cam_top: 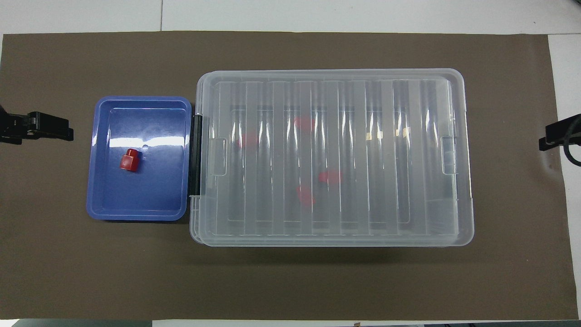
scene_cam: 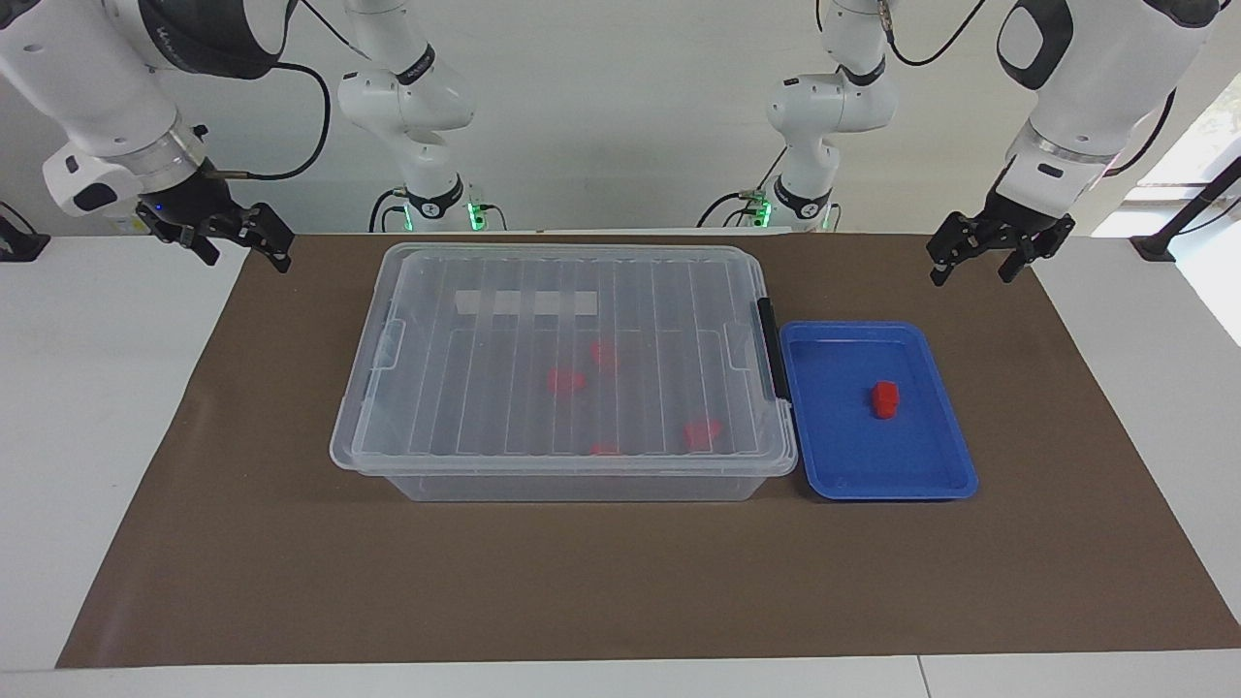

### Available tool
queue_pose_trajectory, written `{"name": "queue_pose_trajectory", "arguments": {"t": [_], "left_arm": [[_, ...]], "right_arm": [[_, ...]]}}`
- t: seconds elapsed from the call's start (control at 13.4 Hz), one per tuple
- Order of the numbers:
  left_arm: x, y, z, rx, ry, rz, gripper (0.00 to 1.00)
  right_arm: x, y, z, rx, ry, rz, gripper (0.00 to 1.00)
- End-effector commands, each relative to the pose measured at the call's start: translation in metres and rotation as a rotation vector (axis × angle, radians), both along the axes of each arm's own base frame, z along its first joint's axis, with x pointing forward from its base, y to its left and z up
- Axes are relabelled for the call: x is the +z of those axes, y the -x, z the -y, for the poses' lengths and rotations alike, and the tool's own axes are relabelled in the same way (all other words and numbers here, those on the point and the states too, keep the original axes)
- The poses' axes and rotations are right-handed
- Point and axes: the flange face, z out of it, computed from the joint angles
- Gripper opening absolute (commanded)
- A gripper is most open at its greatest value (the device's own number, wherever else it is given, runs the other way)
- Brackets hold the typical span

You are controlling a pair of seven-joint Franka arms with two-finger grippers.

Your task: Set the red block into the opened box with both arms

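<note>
Red block [scene_cam: 884, 398] lies in blue tray [scene_cam: 843, 475]; box [scene_cam: 572, 291] lidded; both claws spread, empty.

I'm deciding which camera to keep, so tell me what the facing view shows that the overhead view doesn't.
Only the facing view shows the arms' lower links and the box's front wall. Only the overhead view shows the box's whole ribbed lid flat-on, shut. Both show the left gripper and right gripper open, waiting at the table's ends, the red block in the blue tray beside the box, and blurred red pieces under the lid.
</note>
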Motion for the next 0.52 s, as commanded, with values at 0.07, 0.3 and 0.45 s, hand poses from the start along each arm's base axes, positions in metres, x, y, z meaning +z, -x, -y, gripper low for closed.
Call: {"name": "queue_pose_trajectory", "arguments": {"t": [0.07, 0.3, 0.45], "left_arm": [[0.0006, 0.0068, -0.0018, 0.000, -0.010, -0.006, 1.00], [0.0006, 0.0068, -0.0018, 0.000, -0.010, -0.006, 1.00], [0.0006, 0.0068, -0.0018, 0.000, -0.010, -0.006, 1.00]], "right_arm": [[0.0002, -0.0003, 0.0011, 0.015, -0.014, 0.007, 1.00], [-0.0003, 0.0000, 0.0044, 0.005, -0.014, 0.007, 1.00], [-0.0028, 0.0012, 0.0051, 0.007, -0.016, -0.008, 1.00]]}}
